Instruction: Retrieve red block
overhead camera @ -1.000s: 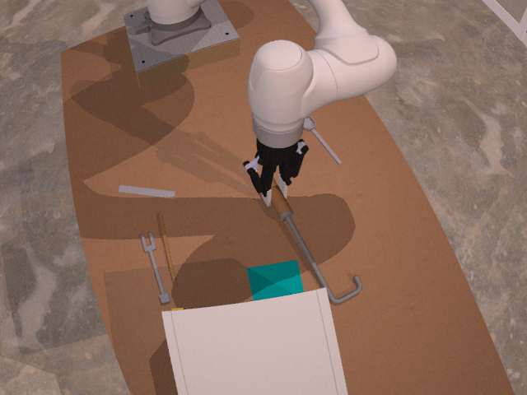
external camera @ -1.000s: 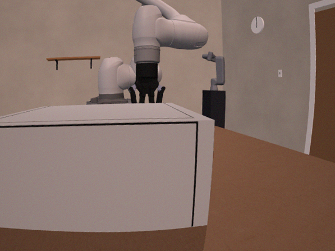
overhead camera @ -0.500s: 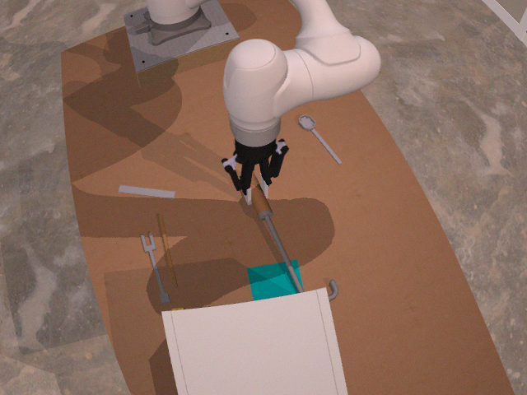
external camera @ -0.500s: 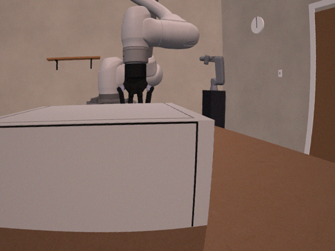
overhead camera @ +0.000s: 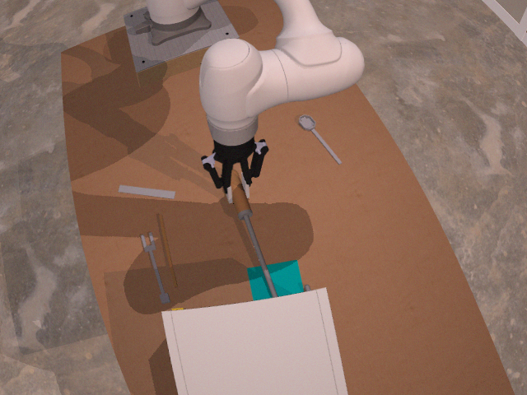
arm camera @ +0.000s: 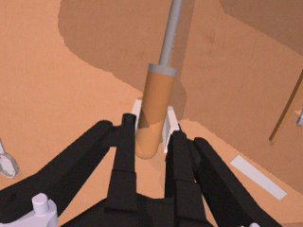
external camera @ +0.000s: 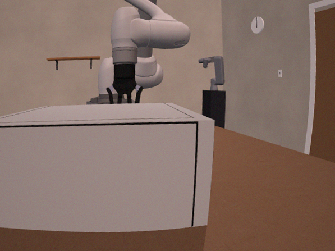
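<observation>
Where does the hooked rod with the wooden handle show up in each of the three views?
Top: hooked rod runs from the gripper across the teal square, its end hidden under the cabinet.
Exterior: not visible; the cabinet blocks it.
Wrist: centre, handle between the fingers, shaft toward the top edge.
Shared landmark: the gripper.

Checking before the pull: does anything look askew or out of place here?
Nothing stands out. The gripper is shut on the hook tool by its handle, whose shaft crosses the teal square and disappears under the cabinet. The red block is hidden.
</observation>
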`<state>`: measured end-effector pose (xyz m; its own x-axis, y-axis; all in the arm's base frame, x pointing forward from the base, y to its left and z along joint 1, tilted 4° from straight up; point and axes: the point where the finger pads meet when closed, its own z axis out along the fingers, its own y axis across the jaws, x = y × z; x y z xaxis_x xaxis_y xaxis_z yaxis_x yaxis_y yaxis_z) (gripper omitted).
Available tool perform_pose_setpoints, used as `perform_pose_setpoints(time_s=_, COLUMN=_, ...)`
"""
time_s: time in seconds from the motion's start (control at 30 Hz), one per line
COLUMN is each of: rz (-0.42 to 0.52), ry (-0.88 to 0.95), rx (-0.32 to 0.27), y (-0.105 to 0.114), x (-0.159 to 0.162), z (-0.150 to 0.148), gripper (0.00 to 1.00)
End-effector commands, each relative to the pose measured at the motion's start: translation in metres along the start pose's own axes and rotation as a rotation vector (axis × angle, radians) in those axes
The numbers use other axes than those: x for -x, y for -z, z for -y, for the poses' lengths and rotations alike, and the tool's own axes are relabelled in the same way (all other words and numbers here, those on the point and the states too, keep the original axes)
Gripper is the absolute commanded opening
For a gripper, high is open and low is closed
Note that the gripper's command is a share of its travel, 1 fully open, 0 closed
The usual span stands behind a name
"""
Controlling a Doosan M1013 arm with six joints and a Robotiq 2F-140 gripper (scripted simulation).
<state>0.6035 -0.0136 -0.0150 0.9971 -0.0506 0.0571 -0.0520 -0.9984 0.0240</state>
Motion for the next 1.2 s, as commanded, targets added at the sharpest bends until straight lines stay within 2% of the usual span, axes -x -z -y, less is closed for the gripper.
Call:
perform_pose_setpoints(time_s=0.0, rz=0.0, ry=-0.018, rx=0.0, y=0.0, x=0.004, z=-0.01, gripper=0.0)
perform_pose_setpoints(time_s=0.3, rz=0.0, ry=-0.057, rx=0.0, y=0.0, x=0.013, z=-0.031, gripper=0.0)
perform_pose_setpoints(time_s=1.17, rz=0.0, ry=-0.122, rx=0.0, y=0.0, x=0.027, z=-0.066, gripper=0.0)
